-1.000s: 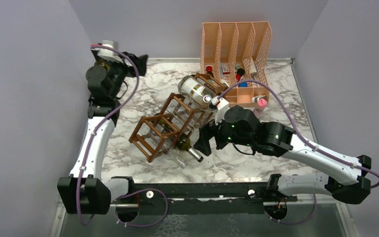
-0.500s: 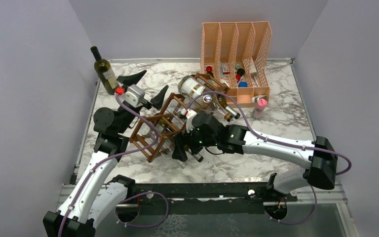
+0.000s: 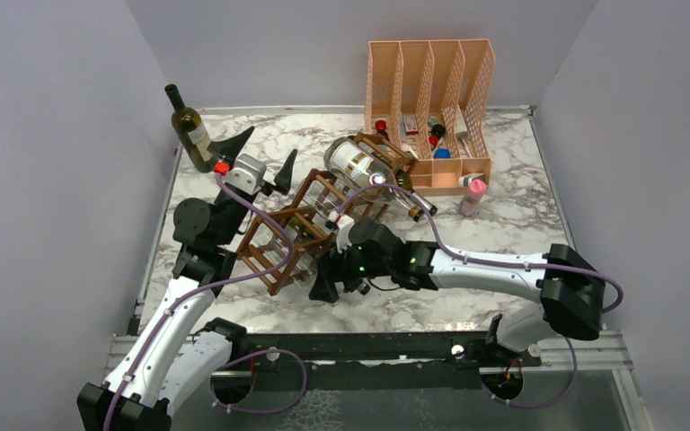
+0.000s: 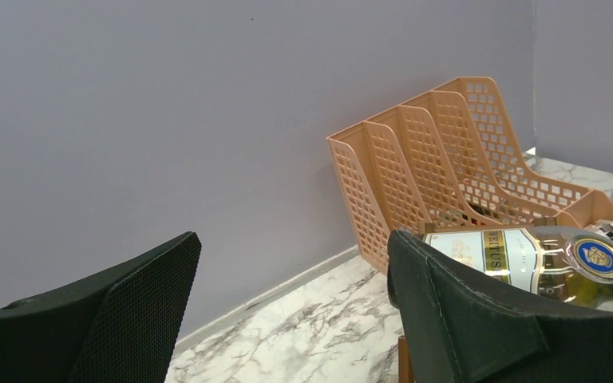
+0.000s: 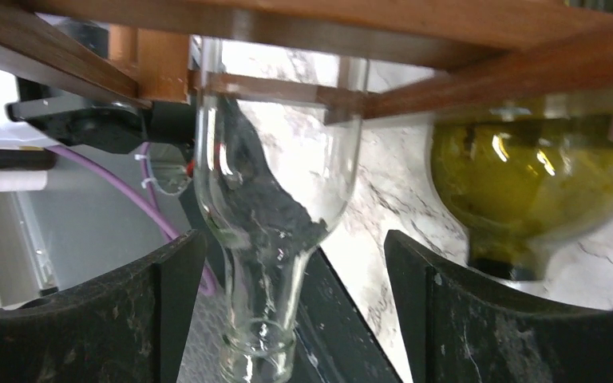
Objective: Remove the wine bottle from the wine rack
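Marble table [image 3: 521, 211]; right gripper [image 5: 295, 315] low, spread astride clear bottle [image 5: 275, 191] neck.

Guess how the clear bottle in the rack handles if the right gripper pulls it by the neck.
Probably light: the clear bottle looks empty. Likely slippery, since its smooth glass neck tapers inside the open right gripper. It may drag the wine rack along, being threaded through thin sticks, and would probably roll once free.

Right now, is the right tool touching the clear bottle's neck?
Cannot tell. In the right wrist view the open right tool straddles the clear bottle; one finger meets its outline.
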Action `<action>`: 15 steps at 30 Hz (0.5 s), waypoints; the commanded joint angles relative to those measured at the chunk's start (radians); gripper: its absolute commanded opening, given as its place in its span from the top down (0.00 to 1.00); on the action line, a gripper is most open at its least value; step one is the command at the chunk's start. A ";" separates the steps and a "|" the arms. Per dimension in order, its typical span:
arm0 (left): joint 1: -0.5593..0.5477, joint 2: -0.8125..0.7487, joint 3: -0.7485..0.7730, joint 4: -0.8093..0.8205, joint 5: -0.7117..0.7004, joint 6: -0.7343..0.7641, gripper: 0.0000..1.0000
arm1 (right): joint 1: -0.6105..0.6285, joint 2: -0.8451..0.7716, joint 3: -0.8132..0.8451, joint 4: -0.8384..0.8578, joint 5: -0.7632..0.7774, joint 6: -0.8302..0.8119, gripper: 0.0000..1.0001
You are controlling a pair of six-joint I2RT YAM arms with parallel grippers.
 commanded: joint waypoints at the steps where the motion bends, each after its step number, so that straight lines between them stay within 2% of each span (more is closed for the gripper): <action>1: -0.004 -0.014 -0.014 0.032 -0.060 0.015 0.07 | 0.003 0.043 0.002 0.131 -0.060 0.049 0.17; 12: -0.005 0.003 -0.017 0.032 -0.066 0.021 0.07 | 0.005 0.097 -0.001 0.199 -0.094 0.092 0.29; 15: -0.004 0.007 -0.017 0.033 -0.064 0.021 0.07 | 0.005 0.082 -0.016 0.209 -0.095 0.095 0.37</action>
